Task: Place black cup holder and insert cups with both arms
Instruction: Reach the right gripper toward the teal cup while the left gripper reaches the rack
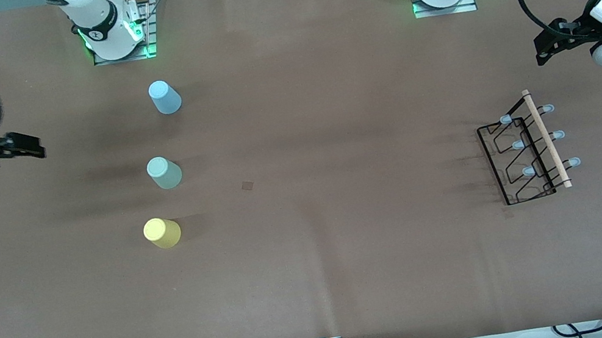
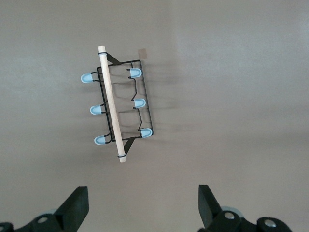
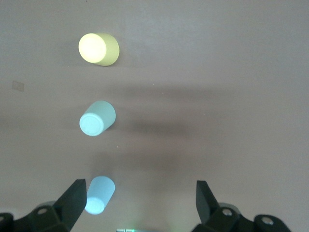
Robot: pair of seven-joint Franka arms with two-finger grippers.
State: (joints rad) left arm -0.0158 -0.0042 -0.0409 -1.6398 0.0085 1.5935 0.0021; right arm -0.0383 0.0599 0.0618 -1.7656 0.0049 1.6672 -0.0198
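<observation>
The black cup holder (image 1: 529,153) stands on the table toward the left arm's end, its wooden rod handle (image 1: 546,138) on top; it also shows in the left wrist view (image 2: 118,110). Three cups stand upside down in a row toward the right arm's end: light blue (image 1: 164,97), pale green (image 1: 163,173), yellow (image 1: 162,232). The right wrist view shows them too: blue (image 3: 99,194), green (image 3: 96,118), yellow (image 3: 98,49). My left gripper (image 1: 541,50) is open and empty, up in the air beside the holder. My right gripper (image 1: 32,148) is open and empty, up in the air beside the cups.
The brown table cover (image 1: 320,240) has a small dark square mark (image 1: 247,186) near its middle. The arm bases (image 1: 112,29) stand along the top edge. Cables lie off the table's near edge.
</observation>
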